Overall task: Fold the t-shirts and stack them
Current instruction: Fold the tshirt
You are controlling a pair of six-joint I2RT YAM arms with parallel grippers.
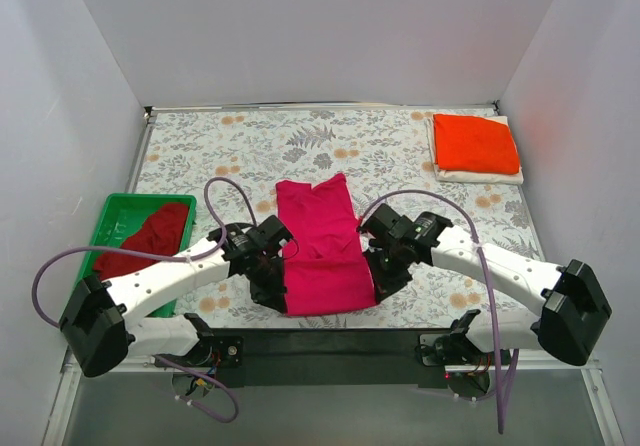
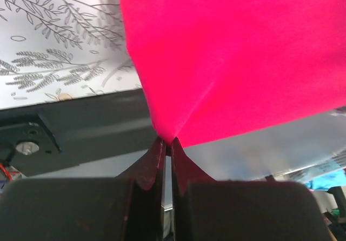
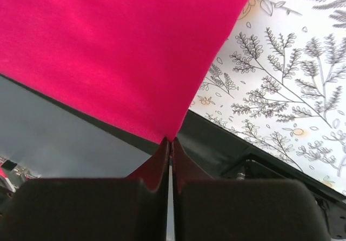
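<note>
Long axis: magenta-pink t-shirt (image 1: 320, 251) laid lengthwise from close to the near edge of the surface (image 1: 230, 146) toward the far wall, leaning slightly left at the far end.
Orientation: narrower end, with a shallow notch, pointing away from the arm bases; wider end pointing toward them.
Location: near-centre of the floral surface, between the two arms, wider end close to the dark near border.
Left end effector (image 1: 278, 294): set at the near-left corner of the cloth. From its own wrist, left end effector (image 2: 167, 142) clamped together on that corner, fabric fanning out from the pinch.
Right end effector (image 1: 381, 286): set at the near-right corner. From its own wrist, right end effector (image 3: 171, 141) likewise pinched together on a point of the cloth.
Appearance: saturated magenta-pink, smooth, folded into a long panel, faint crease across mid-length.
Other t-shirts: orange-red t-shirt (image 1: 475, 143) folded flat on a folded white t-shirt (image 1: 482, 176) at the far right. Darker red t-shirt (image 1: 150, 238) crumpled in the green tray (image 1: 112, 211) at the left.
</note>
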